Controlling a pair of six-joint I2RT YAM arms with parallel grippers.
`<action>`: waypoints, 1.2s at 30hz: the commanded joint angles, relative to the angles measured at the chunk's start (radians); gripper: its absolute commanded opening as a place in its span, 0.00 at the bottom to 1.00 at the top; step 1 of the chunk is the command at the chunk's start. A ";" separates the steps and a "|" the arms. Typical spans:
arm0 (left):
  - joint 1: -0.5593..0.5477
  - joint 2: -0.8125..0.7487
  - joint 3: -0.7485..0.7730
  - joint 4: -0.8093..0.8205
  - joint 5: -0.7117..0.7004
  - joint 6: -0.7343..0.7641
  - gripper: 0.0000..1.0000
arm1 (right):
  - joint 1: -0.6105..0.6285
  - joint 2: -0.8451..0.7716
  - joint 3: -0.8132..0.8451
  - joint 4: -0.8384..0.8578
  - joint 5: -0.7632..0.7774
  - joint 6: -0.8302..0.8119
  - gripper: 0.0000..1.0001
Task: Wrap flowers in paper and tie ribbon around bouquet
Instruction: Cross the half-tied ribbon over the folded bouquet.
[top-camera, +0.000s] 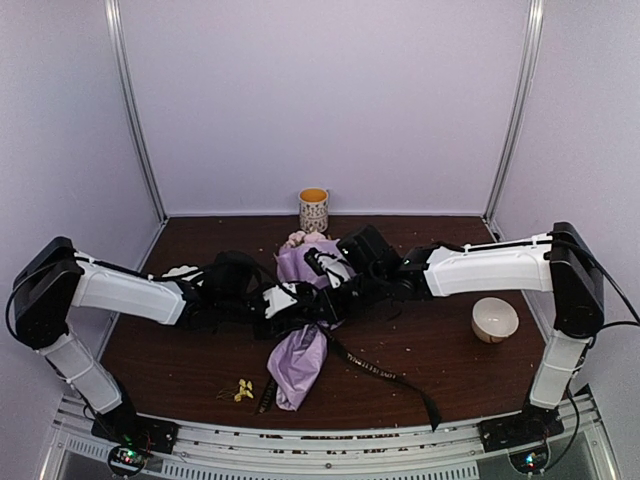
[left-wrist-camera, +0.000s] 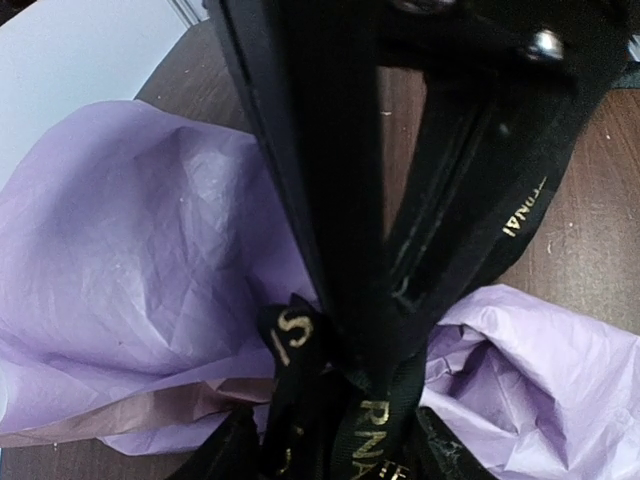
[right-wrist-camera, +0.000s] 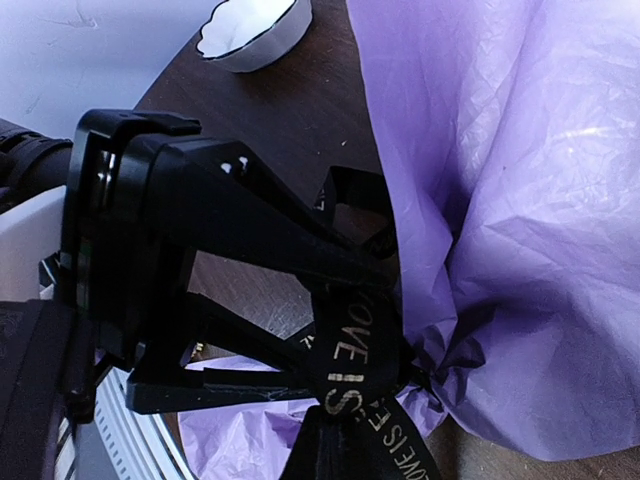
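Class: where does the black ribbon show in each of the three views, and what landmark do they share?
Top external: ribbon centre, tail trailing lower right.
Left wrist: bottom centre, round the paper.
Right wrist: bottom centre, at the cinch.
Shared landmark: the paper.

Robot lab test booth, plain pale walls (top-camera: 330, 100) on three sides, metal corner posts (top-camera: 135, 110), dark wood table (top-camera: 430, 345), left arm (top-camera: 120, 290) and right arm (top-camera: 490, 268) bolted to a slotted metal rail (top-camera: 330, 455) along its near edge, loose black cables.
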 joint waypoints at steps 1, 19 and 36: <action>-0.001 0.019 0.046 0.026 0.011 -0.030 0.53 | -0.005 -0.040 -0.006 -0.007 -0.020 0.007 0.00; 0.032 0.038 0.066 0.105 0.053 -0.065 0.42 | -0.006 -0.071 -0.016 -0.042 0.005 -0.016 0.00; 0.032 0.090 0.082 0.134 0.088 -0.081 0.00 | -0.015 -0.083 -0.037 -0.080 0.030 -0.030 0.00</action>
